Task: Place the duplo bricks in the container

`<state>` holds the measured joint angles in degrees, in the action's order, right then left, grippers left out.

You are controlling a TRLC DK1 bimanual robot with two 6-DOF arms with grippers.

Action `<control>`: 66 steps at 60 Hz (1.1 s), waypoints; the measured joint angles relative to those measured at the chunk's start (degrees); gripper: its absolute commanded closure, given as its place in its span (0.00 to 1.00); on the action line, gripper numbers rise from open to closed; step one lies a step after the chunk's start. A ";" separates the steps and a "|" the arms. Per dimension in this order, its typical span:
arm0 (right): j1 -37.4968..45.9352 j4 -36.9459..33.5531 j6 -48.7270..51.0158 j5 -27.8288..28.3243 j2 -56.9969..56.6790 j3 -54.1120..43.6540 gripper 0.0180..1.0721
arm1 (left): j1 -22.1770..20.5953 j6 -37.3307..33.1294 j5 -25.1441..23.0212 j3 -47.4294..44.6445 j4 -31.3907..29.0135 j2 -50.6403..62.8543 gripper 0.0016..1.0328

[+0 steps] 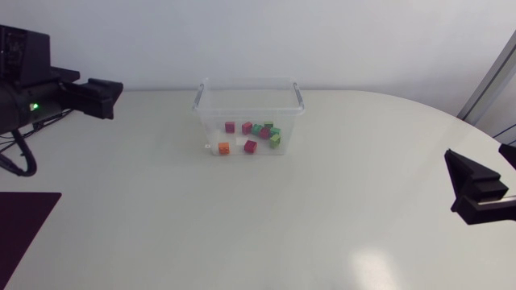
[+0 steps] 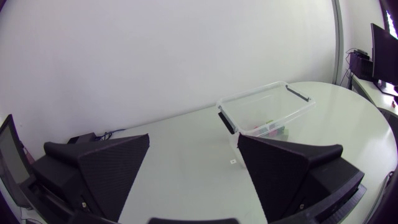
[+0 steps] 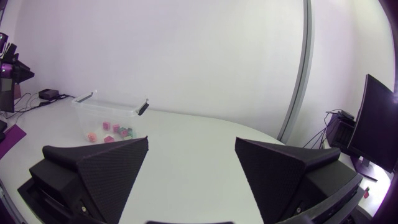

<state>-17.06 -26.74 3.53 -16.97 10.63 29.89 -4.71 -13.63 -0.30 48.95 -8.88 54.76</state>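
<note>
A clear plastic container [image 1: 248, 105] stands at the back middle of the table. Several duplo bricks [image 1: 256, 133] lie inside it: pink, green, dark red, orange and white ones. My left gripper [image 1: 103, 97] moves in the air at the far left edge, open and empty. My right gripper [image 1: 466, 184] moves slowly in the air at the right edge, open and empty too. In the left wrist view the container [image 2: 267, 112] stands ahead of the open left gripper [image 2: 193, 171], toward its right finger. In the right wrist view the container [image 3: 109, 112] with its bricks [image 3: 111, 129] stands far ahead of the open right gripper [image 3: 191, 168], beyond its left finger.
A dark purple mat [image 1: 24, 221] lies at the table's front left corner. A tiny white speck [image 2: 232, 162] sits on the table near the container.
</note>
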 measured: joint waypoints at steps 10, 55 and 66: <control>1.18 -0.33 0.87 -0.04 -3.23 -2.05 0.04 | 1.29 -1.81 0.39 -6.97 -0.02 -8.98 0.04; 8.15 9.66 2.05 6.14 -10.54 -15.17 0.04 | 2.84 -0.63 2.10 -29.77 2.01 -38.47 0.04; 10.84 14.97 0.77 9.40 -10.54 -19.32 0.04 | 3.34 3.26 1.77 -35.36 3.98 -43.45 0.04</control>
<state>-6.22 -11.77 4.29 -7.57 0.10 10.57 -1.37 -10.37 1.48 13.58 -4.91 11.31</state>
